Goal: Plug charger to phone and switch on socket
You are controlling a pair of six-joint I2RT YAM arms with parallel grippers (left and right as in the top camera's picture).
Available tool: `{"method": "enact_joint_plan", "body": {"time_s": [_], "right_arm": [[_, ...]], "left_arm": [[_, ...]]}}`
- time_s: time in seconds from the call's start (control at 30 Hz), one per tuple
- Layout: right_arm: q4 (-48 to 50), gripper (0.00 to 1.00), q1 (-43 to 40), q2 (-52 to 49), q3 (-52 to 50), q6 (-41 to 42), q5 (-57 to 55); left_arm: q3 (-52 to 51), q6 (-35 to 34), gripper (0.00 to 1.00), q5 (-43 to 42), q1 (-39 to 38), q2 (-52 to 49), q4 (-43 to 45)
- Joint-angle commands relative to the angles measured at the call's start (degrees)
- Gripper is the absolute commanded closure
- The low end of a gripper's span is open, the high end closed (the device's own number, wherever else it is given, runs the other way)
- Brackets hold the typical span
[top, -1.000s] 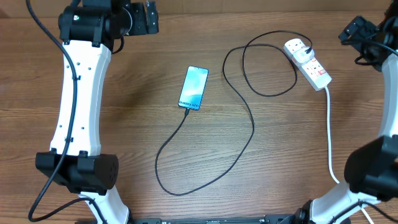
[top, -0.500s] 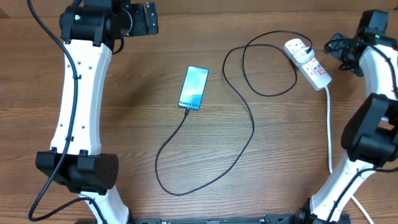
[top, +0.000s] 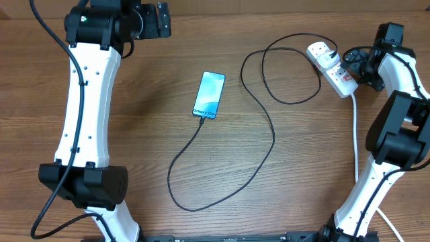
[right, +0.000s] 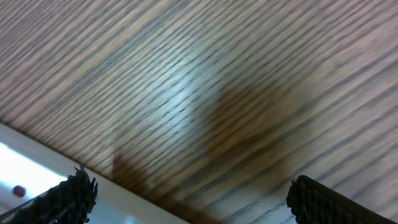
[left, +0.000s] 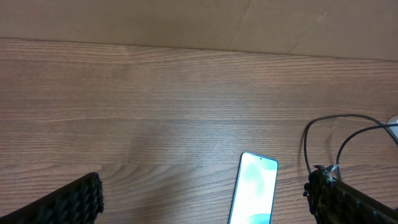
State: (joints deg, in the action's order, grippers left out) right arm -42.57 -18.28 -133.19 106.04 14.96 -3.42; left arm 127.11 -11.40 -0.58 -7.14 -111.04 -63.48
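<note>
My left gripper point(top: 160, 19): jaws apart, empty, at the table's far left.
My right gripper point(top: 351, 62): spread wide, empty, just beside the socket point(top: 332, 68).
Phone point(top: 209, 94): mid-table.
Charger point(top: 228, 144): tip at the phone's near end, plug in the socket.

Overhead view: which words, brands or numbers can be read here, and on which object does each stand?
Phone: dark lettering across the lower part of its screen, too small to read.
Power strip: red switches, no readable label.
Left and right wrist views: no readable text.
</note>
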Motion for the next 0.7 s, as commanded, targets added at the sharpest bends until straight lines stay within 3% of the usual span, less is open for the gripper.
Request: {"method": "enact_joint_plan", "body": {"time_s": [0.0, 0.67], "right_arm": [[0.33, 0.0, 0.39, 0.13, 1.05, -0.24, 3.45], [-0.81, 0.0, 0.37, -0.09, 1.03, -0.04, 7.15]], "left_arm": [[-0.04, 0.92, 0.0, 0.79, -0.39, -0.26, 0.04], [-0.04, 0.92, 0.0, 0.79, -0.39, -0.26, 0.04]]}}
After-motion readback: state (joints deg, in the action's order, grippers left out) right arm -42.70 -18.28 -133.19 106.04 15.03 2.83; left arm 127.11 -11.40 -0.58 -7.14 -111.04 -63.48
